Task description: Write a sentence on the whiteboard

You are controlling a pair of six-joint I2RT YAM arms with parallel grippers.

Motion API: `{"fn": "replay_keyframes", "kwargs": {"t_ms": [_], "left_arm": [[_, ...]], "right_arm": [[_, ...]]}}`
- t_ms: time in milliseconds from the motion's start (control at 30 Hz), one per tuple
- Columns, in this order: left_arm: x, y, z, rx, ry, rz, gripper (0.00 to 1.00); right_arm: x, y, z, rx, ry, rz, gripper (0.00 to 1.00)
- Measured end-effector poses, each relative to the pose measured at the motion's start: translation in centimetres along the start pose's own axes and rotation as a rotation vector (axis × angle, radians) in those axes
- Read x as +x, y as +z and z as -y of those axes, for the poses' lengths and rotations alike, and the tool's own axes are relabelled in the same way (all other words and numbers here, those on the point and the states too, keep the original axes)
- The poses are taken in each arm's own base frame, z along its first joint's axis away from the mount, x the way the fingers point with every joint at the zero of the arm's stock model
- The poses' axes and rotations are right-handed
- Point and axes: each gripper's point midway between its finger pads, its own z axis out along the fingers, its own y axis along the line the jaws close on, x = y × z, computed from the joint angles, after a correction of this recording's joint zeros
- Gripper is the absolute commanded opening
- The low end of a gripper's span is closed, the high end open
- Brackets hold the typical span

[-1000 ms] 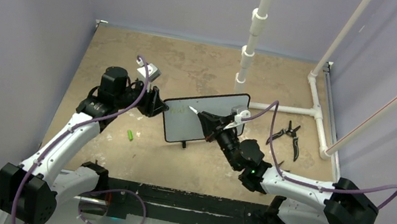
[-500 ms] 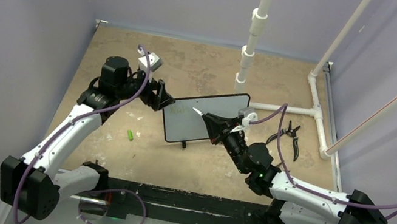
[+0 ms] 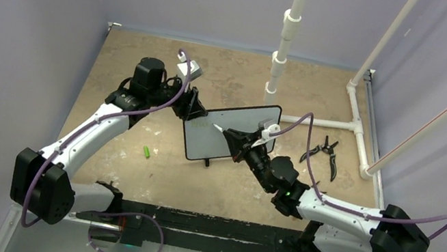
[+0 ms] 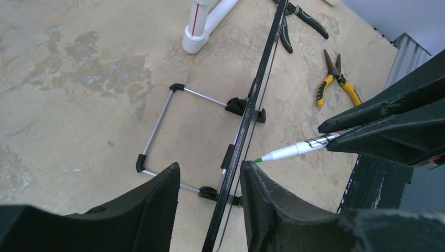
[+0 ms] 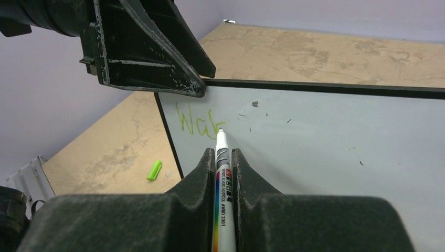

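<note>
Seeing the whiteboard standing on its wire stand mid-table, between both arms. Reading the sentence as barely begun, only a few green letters at the board's upper left. Clamping the marker tight in the right gripper, tip right at the last letter, contact unclear. Straddling the board's top left corner with the left gripper, jaws apart, gap showing on one side, so probably not bracing much. Risking the board sliding or tipping toward the far side under pen pressure. Risking skipped strokes if hovering off the surface. Ignoring the green cap near left and the pliers at right.
</note>
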Motion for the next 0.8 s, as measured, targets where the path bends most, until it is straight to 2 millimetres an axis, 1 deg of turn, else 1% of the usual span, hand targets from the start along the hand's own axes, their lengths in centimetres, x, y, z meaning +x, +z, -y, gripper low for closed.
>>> {"fn": "replay_keyframes", "kwargs": {"t_ms": [200, 267, 467, 633, 800], "left_arm": [[0.1, 0.2, 0.2, 0.017, 0.002, -0.006, 0.41], [0.2, 0.3, 0.2, 0.021, 0.000, -0.008, 0.39], [0.3, 0.5, 0.5, 0.035, 0.001, -0.014, 0.25], [0.4, 0.5, 0.7, 0.052, 0.002, -0.016, 0.13], [0.4, 0.6, 1.3, 0.079, 0.017, -0.016, 0.05]], "right_arm": [[-0.2, 0.6, -0.1, 0.005, 0.000, 0.004, 0.00], [-0.2, 0.8, 0.0, 0.008, -0.003, 0.002, 0.00], [0.3, 1.0, 0.2, 0.018, -0.009, -0.009, 0.00], [0.2, 1.1, 0.3, 0.021, -0.008, -0.006, 0.00], [0.2, 1.3, 0.3, 0.024, -0.009, -0.005, 0.00]]}}
